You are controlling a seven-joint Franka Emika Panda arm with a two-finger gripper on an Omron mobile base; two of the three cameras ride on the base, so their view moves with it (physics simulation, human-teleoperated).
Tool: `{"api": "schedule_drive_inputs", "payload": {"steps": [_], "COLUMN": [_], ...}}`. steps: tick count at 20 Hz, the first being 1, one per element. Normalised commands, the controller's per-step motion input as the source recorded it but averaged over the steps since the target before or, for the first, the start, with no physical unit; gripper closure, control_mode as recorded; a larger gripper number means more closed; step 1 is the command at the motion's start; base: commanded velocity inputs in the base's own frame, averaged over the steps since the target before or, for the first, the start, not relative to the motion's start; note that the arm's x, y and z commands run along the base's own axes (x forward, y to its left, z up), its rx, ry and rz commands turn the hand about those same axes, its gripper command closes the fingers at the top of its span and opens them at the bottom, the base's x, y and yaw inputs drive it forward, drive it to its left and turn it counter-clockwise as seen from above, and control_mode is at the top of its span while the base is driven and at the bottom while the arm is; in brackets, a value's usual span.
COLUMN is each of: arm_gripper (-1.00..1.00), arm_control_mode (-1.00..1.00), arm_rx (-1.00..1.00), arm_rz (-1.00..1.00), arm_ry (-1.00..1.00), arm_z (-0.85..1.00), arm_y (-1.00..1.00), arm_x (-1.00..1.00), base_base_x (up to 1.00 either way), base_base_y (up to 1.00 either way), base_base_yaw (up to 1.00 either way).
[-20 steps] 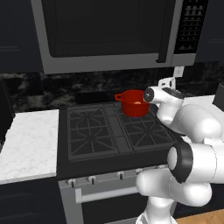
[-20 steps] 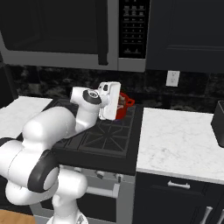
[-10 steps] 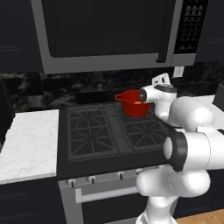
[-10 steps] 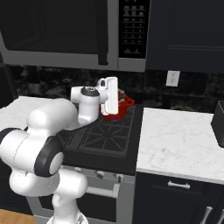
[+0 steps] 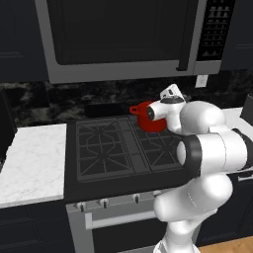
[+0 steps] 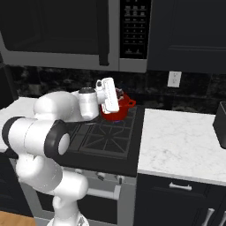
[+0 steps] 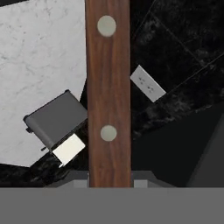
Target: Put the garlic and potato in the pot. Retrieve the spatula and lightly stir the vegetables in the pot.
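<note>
Closest to the hand camera, a brown wooden handle (image 7: pixel 108 92) with two pale rivets is seen running straight up from between the fingertips, so the hand is clenched on it; its far end is cut off by the frame, and what tool it belongs to cannot be told. Past the handle, that view takes in a grey toaster (image 7: pixel 56 118) on white marble worktop (image 7: pixel 39 57) and a white wall outlet (image 7: pixel 147 89) on the dark backsplash.

From the base views the folded white arm is seen over the stove, with the hand (image 6: pixel 108 96) raised just in front of the pot (image 6: pixel 118 109). The fingers and handle are hidden there by the wrist. In the left base view the hand (image 5: pixel 170 94) is seen just right of the pot (image 5: pixel 149 116), which stands on the stove's rear right burner. The pot's contents cannot be made out.

The black gas stove (image 5: pixel 116 150) is flanked by marble worktop (image 5: pixel 29 160) on both sides. Above it a microwave (image 5: pixel 123 34) is mounted, with dark cabinets around and a black speckled backsplash behind.
</note>
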Motion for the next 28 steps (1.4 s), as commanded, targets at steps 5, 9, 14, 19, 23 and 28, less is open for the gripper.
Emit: {"api": "schedule_drive_inputs", "payload": {"steps": [5,9,14,19,23,28], "arm_gripper": [1.00,1.00,1.00,1.00,1.00,1.00], "arm_control_mode": [-1.00,-1.00,-1.00,-1.00,-1.00,-1.00], "arm_rx": [-0.26,-0.19,-0.11,-0.09,-0.07,-0.06], "arm_rz": [0.01,0.00,0.00,0.00,0.00,0.00], "arm_ry": [0.26,0.05,-0.06,-0.08,0.00,0.06], "arm_z": [0.00,0.00,0.05,0.09,0.12,0.02], "arm_y": [0.23,0.30,0.16,0.03,0.00,0.03], "arm_x": [0.42,0.41,0.15,0.03,0.09,0.34], "base_base_x": [0.00,0.00,0.00,0.00,0.00,0.00], "base_base_y": [0.00,0.00,0.00,0.00,0.00,0.00], "base_base_yaw": [0.00,0.00,0.00,0.00,0.00,0.00]}}
